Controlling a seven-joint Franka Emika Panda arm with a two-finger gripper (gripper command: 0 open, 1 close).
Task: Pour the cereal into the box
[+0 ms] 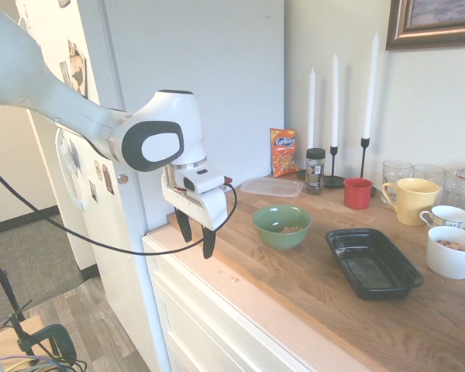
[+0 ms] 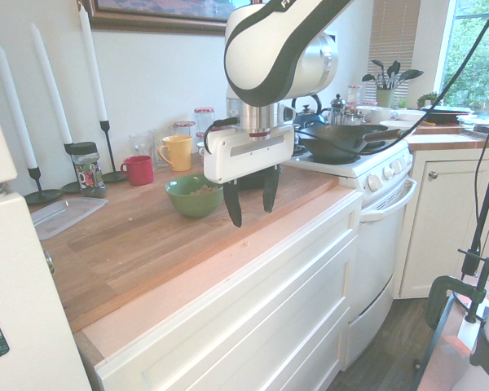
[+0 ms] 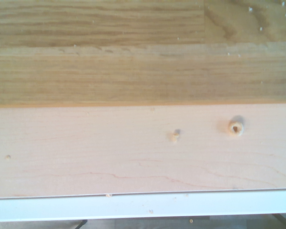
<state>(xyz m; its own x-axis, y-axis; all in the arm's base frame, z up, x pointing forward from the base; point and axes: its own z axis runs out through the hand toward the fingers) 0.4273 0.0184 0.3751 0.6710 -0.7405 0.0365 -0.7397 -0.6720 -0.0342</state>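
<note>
In the first exterior view, the gripper [image 1: 197, 235] hangs at the left, over the front edge of the table [image 1: 294, 279], its fingers apart and holding nothing. To its right stands the green bowl [image 1: 281, 226] with the cereal [image 1: 287, 228] heaped inside. Further right lies the box [image 1: 373, 262], close beside the bowl and looking empty. Behind them stand the orange snack packet [image 1: 283, 152], a spice jar [image 1: 315, 170], a red cup [image 1: 357, 193] and a yellow mug [image 1: 411, 200]. The wrist view shows a stray ring [image 3: 236, 127] on the pale table edge. By my judgement nothing is done yet: the bowl must be reached, gripped, carried over and tipped.
</note>
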